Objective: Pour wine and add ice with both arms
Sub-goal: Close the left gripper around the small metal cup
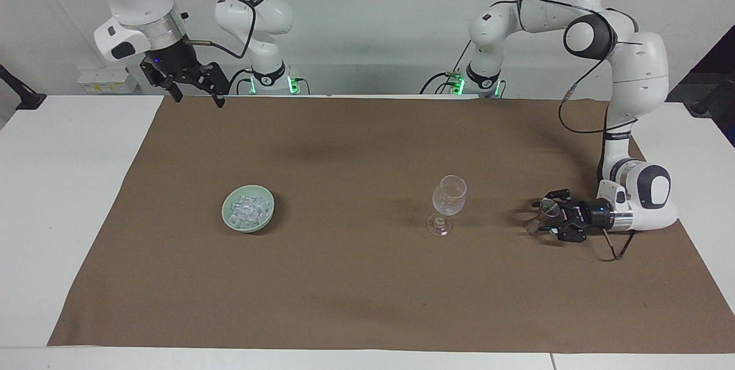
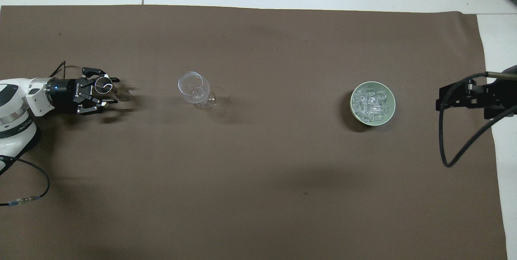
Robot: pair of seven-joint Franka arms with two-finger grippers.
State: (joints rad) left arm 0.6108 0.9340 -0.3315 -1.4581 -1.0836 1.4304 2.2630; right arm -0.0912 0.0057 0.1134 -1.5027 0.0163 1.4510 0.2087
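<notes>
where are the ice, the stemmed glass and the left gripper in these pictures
ice [image 2: 372,103], overhead view, on the middle of the heap in the pale green bowl
stemmed glass [image 1: 449,193], facing view, on the clear cup above the stem
left gripper [image 1: 545,216], facing view, midway between its fingertips, low over the brown cloth
</notes>
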